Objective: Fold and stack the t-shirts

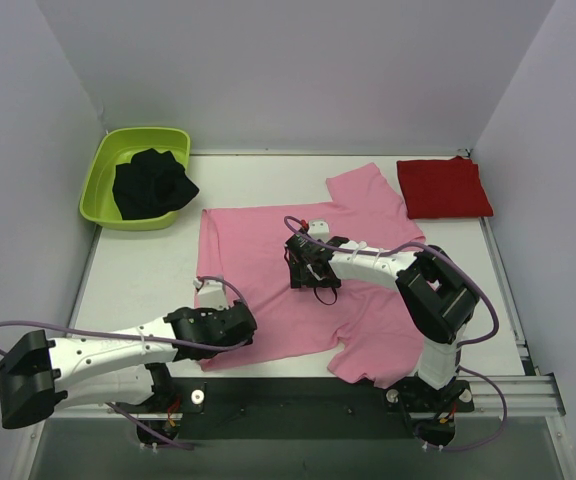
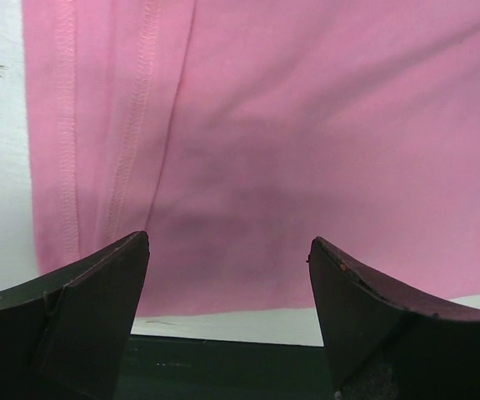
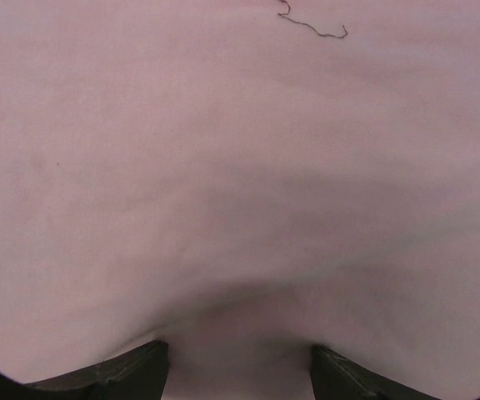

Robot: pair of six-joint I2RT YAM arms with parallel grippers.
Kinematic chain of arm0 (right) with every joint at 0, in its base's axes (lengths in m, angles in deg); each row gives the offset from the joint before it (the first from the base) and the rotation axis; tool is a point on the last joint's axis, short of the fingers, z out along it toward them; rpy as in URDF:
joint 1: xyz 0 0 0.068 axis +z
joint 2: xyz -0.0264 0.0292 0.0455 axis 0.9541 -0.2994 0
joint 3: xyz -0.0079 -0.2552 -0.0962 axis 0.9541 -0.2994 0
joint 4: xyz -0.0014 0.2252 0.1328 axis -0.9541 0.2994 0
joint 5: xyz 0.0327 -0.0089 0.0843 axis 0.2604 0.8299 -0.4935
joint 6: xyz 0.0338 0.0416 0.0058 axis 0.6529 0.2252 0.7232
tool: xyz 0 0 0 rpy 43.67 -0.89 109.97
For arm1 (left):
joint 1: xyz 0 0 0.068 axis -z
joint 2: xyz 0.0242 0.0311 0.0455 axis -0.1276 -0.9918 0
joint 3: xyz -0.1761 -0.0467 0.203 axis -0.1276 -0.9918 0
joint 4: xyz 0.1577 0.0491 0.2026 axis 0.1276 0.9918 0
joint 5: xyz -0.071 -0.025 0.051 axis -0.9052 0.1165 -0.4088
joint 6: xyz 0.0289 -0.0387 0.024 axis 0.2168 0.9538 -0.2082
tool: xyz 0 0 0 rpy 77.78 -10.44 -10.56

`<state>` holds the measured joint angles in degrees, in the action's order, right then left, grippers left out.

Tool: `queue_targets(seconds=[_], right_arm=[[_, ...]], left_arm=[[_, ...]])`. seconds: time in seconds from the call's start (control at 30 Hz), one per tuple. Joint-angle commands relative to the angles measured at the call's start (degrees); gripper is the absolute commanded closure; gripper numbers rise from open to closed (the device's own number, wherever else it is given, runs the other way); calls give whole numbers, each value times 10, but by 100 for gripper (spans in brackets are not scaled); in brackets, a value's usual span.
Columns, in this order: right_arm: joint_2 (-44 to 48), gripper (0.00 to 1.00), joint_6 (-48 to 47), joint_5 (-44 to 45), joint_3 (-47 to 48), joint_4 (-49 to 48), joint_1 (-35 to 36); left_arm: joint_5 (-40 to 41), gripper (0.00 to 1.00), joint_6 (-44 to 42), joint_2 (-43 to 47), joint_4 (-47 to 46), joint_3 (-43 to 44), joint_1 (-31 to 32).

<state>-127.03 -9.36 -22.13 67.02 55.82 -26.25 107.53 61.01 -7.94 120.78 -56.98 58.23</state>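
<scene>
Where white walls (image 1: 288, 70) ring the table (image 1: 138, 270), the pink shirt (image 1: 258, 250) lies flat.
Left pincer (image 2: 227, 242), right pincer (image 3: 238, 350) wide; red shirt (image 1: 444, 188) at two o'clock.

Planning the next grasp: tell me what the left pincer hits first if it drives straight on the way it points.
Likely the pink t-shirt, near its stitched hem; the open left pincer faces that cloth. How far off it sits is unclear.
</scene>
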Motion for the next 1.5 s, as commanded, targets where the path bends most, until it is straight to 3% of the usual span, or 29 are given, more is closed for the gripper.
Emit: queue_targets(seconds=[0.0,0.7,0.97,1.2,1.47], right_arm=[[-62,32,3,-36,-44,38,5],[-67,32,3,-40,-41,38,5],[-65,33,3,-42,-41,38,6],[-63,33,3,-43,-42,38,6],[-58,33,3,-44,-47,37,7]], left_arm=[[-19,13,-25,-18,-60,3,2],[-42,13,4,-7,-74,-84,-1],[-17,13,52,85,2,-108,-6],[11,13,146,149,119,-113,-7],[51,13,236,253,175,-121,-7]])
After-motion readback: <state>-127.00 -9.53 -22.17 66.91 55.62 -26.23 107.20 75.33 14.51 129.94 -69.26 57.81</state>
